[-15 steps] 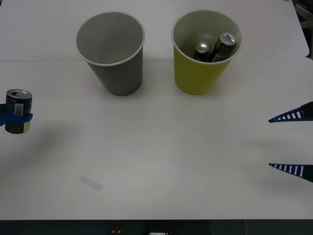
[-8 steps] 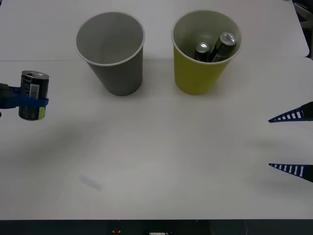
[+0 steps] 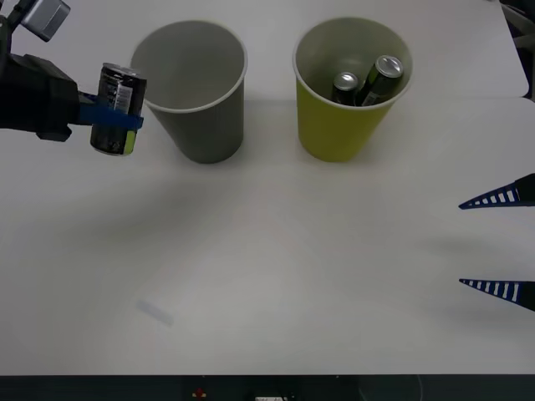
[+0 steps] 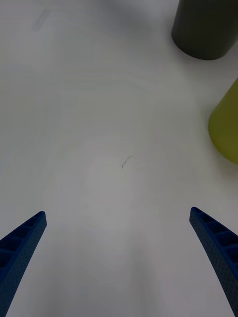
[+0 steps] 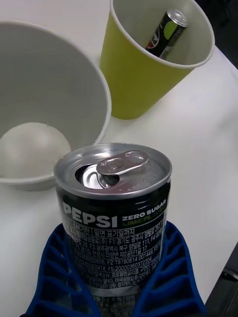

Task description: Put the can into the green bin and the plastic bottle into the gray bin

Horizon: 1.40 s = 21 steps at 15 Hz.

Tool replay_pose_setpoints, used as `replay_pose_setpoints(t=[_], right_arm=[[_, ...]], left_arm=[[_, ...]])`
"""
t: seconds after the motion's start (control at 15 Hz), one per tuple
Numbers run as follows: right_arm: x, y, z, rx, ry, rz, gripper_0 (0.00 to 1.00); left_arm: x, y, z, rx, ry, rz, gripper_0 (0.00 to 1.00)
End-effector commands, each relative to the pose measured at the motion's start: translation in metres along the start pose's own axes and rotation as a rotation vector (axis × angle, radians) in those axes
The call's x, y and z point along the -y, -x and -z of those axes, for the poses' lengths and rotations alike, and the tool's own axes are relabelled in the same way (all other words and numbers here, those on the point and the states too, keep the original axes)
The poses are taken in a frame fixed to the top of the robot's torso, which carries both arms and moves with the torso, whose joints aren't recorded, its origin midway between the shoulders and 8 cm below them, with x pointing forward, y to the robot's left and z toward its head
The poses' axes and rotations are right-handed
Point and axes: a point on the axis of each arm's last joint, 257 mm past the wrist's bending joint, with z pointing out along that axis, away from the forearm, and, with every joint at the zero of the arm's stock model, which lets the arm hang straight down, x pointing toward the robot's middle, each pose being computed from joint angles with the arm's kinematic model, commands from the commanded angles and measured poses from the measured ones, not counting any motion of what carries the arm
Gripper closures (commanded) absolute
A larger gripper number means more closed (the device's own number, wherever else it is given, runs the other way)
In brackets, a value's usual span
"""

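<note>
My left gripper (image 3: 115,119) is shut on a small black can (image 3: 117,109) with a silver top and holds it upright in the air, just left of the gray bin (image 3: 194,92). The left wrist view shows the can (image 5: 115,218) close up between the blue fingers (image 5: 171,277), with the gray bin (image 5: 44,104) and the green bin (image 5: 148,64) beyond it. The green bin (image 3: 347,88) stands right of the gray one and holds two slim cans (image 3: 368,79). My right gripper (image 3: 495,244) hangs open at the table's right edge. The plastic bottle is out of view.
Both bins stand side by side at the back of the white table (image 3: 276,251). A faint smudge (image 3: 155,312) marks the tabletop at the front left. In the right wrist view the gray bin (image 4: 206,27) and green bin (image 4: 227,126) are off to the right.
My left gripper has lifted the can and carried it rightward and farther back, from the table's left edge up to the gray bin's side. The right arm has not moved.
</note>
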Motion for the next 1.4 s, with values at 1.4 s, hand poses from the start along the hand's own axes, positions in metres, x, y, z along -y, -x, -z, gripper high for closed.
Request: replay_pose_setpoints(t=[1.4], right_arm=[[0.000, 0.000, 0.000, 0.000, 0.000, 0.000, 0.00]], left_arm=[[0.085, 0.212, -0.191, 0.040, -0.028, -0.140, 1.00]])
